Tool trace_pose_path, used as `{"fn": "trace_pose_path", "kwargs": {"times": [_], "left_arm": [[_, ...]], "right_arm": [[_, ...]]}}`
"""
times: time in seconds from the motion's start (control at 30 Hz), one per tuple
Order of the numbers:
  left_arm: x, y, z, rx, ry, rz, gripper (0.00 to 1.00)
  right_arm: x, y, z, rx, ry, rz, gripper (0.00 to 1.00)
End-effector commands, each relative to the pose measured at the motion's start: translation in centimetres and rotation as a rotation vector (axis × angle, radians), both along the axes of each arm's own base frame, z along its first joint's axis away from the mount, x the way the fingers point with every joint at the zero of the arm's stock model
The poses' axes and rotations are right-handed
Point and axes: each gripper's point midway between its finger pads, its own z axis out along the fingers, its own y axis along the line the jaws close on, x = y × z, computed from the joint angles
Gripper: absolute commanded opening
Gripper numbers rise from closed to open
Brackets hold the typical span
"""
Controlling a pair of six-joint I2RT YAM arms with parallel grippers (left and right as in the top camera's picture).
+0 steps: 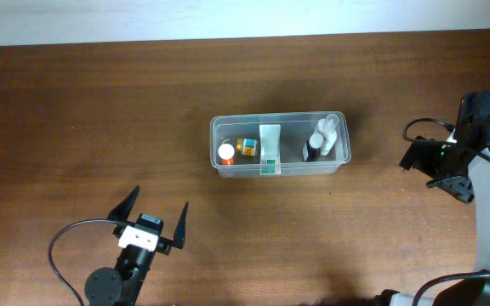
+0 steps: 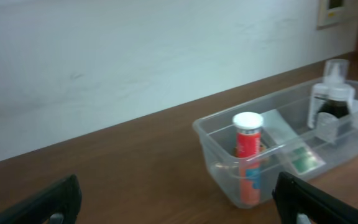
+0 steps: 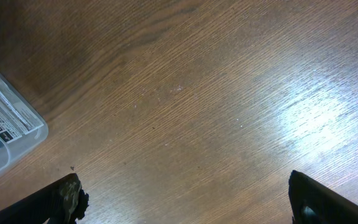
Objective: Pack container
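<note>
The clear plastic container point(image 1: 215, 127) sits at the table's middle. Inside it are an orange tube with a white cap point(image 1: 226, 152), a small amber bottle point(image 1: 247, 146), a white and green box point(image 1: 270, 146), a dark bottle with a white cap and a clear spray bottle. My left gripper point(image 1: 155, 221) is open and empty at the front left, well short of the container. In the left wrist view the container point(image 2: 216, 158) stands ahead to the right, the orange tube point(image 2: 248, 155) upright in its near end. My right gripper point(image 1: 436, 166) is open and empty, to the right of the container; its corner point(image 3: 17, 134) shows at the left in the right wrist view.
The wooden table point(image 1: 100, 110) runs to a pale wall point(image 2: 135, 56) at the back. A black cable point(image 1: 62, 251) loops by the left arm's base, and another point(image 1: 419, 127) by the right arm.
</note>
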Motion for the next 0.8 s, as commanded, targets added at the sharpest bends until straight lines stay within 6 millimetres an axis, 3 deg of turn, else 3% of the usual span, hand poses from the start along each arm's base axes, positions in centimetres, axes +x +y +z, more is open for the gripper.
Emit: {"fn": "trace_pose_path", "kwargs": {"times": [0.0, 0.27, 0.77], "left_arm": [[0.5, 1.8, -0.2, 0.007, -0.002, 0.106, 0.99], [0.6, 2.7, -2.2, 0.018, 0.079, 0.163, 0.99], [0.6, 2.7, -2.1, 0.018, 0.077, 0.163, 0.99]], "right_arm": [[0.0, -0.2, 0.1, -0.002, -0.007, -0.017, 0.98], [0.0, -0.2, 0.1, -0.002, -0.007, -0.017, 0.98], [0.0, -0.2, 0.1, -0.002, -0.007, -0.017, 0.98]]}}
